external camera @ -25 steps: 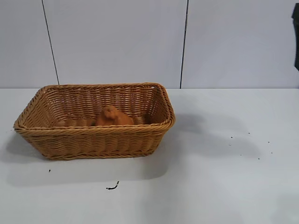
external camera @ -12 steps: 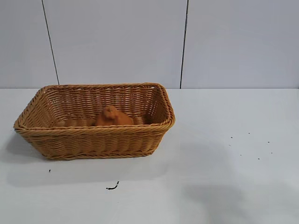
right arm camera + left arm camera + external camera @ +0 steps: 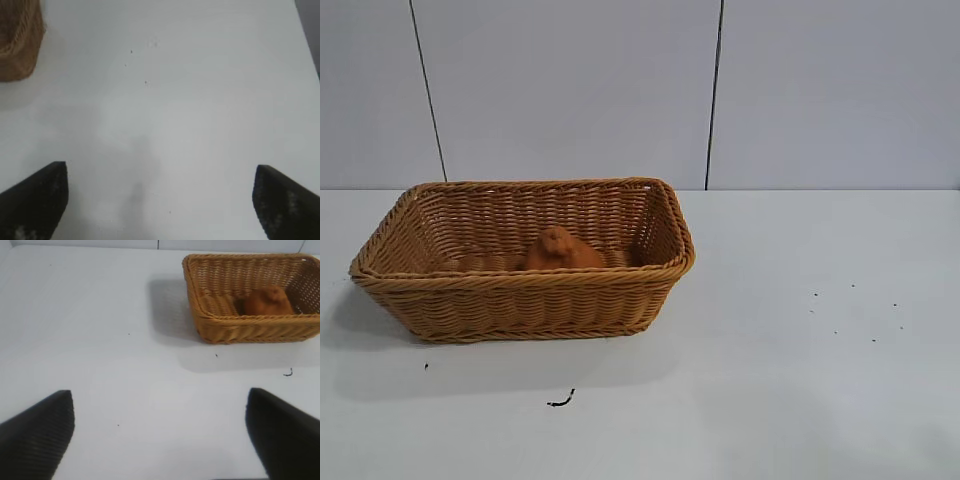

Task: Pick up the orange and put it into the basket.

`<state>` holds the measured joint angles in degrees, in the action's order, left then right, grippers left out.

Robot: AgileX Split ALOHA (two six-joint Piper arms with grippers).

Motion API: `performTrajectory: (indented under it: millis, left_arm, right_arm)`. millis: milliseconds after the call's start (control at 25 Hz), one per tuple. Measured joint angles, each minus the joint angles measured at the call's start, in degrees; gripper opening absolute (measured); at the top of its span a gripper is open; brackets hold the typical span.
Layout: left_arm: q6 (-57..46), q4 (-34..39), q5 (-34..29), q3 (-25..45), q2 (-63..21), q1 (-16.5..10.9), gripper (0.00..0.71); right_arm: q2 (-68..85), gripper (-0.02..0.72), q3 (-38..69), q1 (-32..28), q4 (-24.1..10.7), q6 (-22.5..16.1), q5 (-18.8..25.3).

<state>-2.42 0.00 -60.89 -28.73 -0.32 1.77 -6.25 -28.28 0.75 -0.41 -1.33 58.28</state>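
Note:
The orange (image 3: 560, 250) lies inside the wicker basket (image 3: 520, 292) at the table's left, its knobby neck up. It also shows in the left wrist view (image 3: 267, 301), inside the basket (image 3: 235, 326). My left gripper (image 3: 160, 412) is open and empty over bare table, well away from the basket. My right gripper (image 3: 160, 180) is open and empty over bare table to the right of the basket, whose corner (image 3: 17, 40) shows in its view. Neither gripper shows in the exterior view.
The white table (image 3: 800, 380) carries small dark specks at the right (image 3: 850, 310) and a dark squiggle (image 3: 560, 400) in front of the basket. A white panelled wall stands behind.
A dark part of the right arm at the exterior view's right edge has left the view, and its shadow on the table has faded. The basket and orange have not moved.

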Motion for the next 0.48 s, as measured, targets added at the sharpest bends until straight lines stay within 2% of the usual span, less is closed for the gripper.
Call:
performTrajectory:
  millis: [200,480]
  left_arm:
    - [0.0,0.0,0.0,0.0,0.0,0.0,0.666]
    - [0.0,0.0,0.0,0.0,0.0,0.0,0.666]
  right_arm:
    - [6.47,0.694,0.11,0.0,0.0,0.0,0.0]
    - [6.46,0.694,0.19,0.0,0.0,0.0,0.06]
